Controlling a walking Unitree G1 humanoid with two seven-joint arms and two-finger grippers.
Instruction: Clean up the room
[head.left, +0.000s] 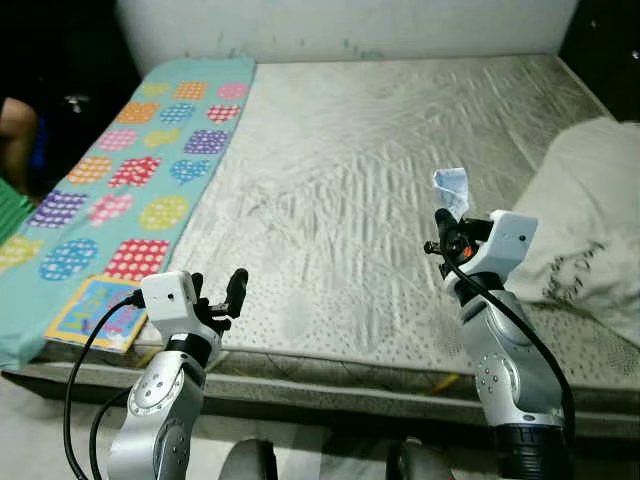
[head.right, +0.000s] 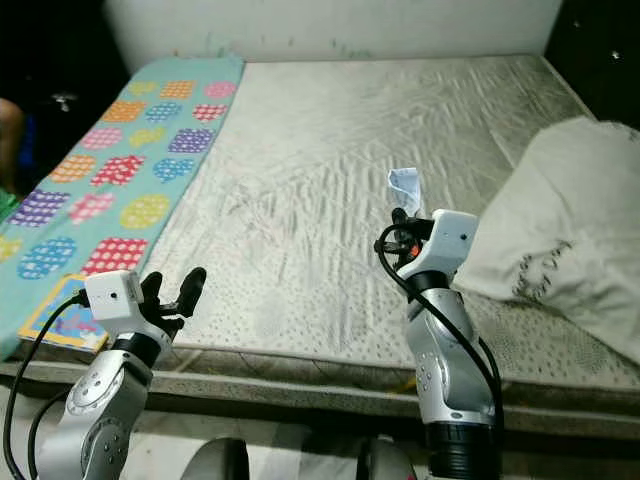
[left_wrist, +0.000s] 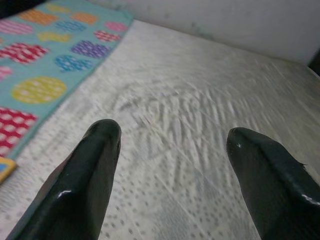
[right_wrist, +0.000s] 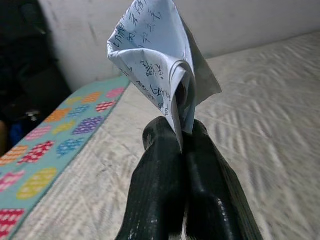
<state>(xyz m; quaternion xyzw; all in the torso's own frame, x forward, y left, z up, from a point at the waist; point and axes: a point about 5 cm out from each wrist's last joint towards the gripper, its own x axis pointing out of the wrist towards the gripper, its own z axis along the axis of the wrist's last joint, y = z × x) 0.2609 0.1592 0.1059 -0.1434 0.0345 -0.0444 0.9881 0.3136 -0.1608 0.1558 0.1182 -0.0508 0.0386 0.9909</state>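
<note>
Right tool (right_wrist: 180, 137) clenched on handwritten paper (right_wrist: 160, 60), left tool (left_wrist: 172, 137) spread above mattress (left_wrist: 200, 100).

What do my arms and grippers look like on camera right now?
Both arms are silver metal with rounded joints, a white boxy wrist block and a looping black cable. The left gripper and right gripper each have two long glossy black fingers; the right wrist shows an orange-red spot.

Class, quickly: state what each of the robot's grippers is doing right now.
Left gripper: open, holding nothing, above the mattress.
Right gripper: shut on a folded paper with handwriting.
</note>
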